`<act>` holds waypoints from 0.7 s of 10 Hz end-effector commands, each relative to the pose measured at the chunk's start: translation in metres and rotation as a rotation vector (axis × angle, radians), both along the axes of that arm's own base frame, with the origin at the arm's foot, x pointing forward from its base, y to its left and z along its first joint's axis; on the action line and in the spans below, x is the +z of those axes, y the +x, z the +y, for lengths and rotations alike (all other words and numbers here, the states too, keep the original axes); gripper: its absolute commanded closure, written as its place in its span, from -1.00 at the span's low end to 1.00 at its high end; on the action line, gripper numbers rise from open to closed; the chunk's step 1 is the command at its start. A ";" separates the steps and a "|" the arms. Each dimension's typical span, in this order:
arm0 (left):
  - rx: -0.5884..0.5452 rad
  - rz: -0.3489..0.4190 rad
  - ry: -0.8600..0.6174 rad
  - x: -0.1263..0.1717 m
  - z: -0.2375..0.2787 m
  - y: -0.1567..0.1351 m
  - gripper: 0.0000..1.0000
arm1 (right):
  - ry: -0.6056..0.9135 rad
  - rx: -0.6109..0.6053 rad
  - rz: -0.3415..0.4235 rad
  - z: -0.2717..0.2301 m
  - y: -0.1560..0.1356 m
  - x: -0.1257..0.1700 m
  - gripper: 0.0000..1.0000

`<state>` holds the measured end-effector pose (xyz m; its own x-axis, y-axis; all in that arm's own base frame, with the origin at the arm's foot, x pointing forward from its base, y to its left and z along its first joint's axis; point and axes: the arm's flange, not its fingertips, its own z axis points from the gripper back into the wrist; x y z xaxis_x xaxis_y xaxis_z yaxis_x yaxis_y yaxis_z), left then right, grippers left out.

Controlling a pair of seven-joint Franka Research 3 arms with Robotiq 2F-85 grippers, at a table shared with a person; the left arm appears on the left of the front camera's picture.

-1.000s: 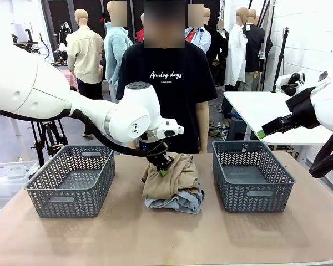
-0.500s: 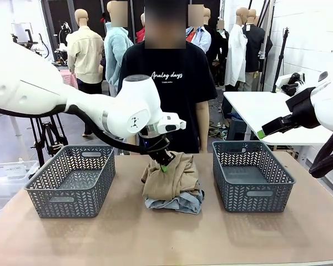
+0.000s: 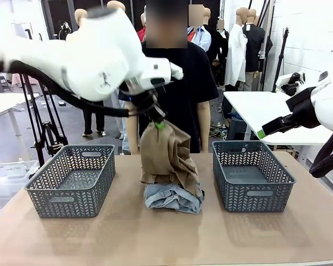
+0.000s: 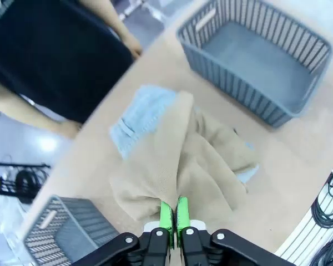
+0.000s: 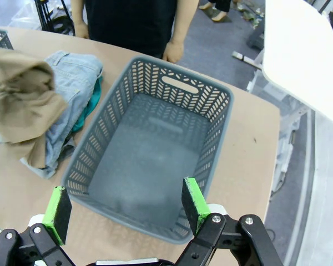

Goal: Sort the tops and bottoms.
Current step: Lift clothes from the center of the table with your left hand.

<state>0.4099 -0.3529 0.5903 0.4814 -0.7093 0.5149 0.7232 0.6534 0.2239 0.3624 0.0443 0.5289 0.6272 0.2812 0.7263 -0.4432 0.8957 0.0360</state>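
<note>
Left gripper [image 3: 159, 124] is up high over the middle of the table [image 3: 155, 238], green pads pinched tight on a bunch of the tan khaki top [image 3: 166, 155]. The top hangs from that pinch like a bell, long axis straight up and down, gathered end at the top and loose folds spreading toward the table. Its lower edge drapes on the light blue denim bottoms [image 3: 173, 198], which lie crumpled beneath it, in a heap between the two baskets. From the right wrist, a strip of teal-green tee [image 5: 89, 112] peeks out under the denim's edge. Right gripper [image 5: 124, 189] hovers with jaws wide, nothing between them, above the right grey basket [image 3: 253, 176], which holds nothing. The left grey basket [image 3: 72, 180] has nothing in it either. The tabletop is plain tan board. A person in a black tee [image 3: 183, 83] stands at the far edge, with a white table [image 3: 255, 108] off to the right.
</note>
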 end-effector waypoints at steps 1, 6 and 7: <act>-0.045 -0.077 -0.016 0.041 0.020 -0.017 1.00 | 0.003 -0.006 0.009 0.001 0.001 -0.002 -1.00; -0.028 -0.262 -0.009 0.123 0.033 -0.034 1.00 | 0.003 -0.006 0.009 0.001 0.001 -0.002 -1.00; -0.024 -0.259 -0.022 0.122 0.035 -0.030 1.00 | 0.003 -0.006 0.009 0.001 0.001 -0.002 -1.00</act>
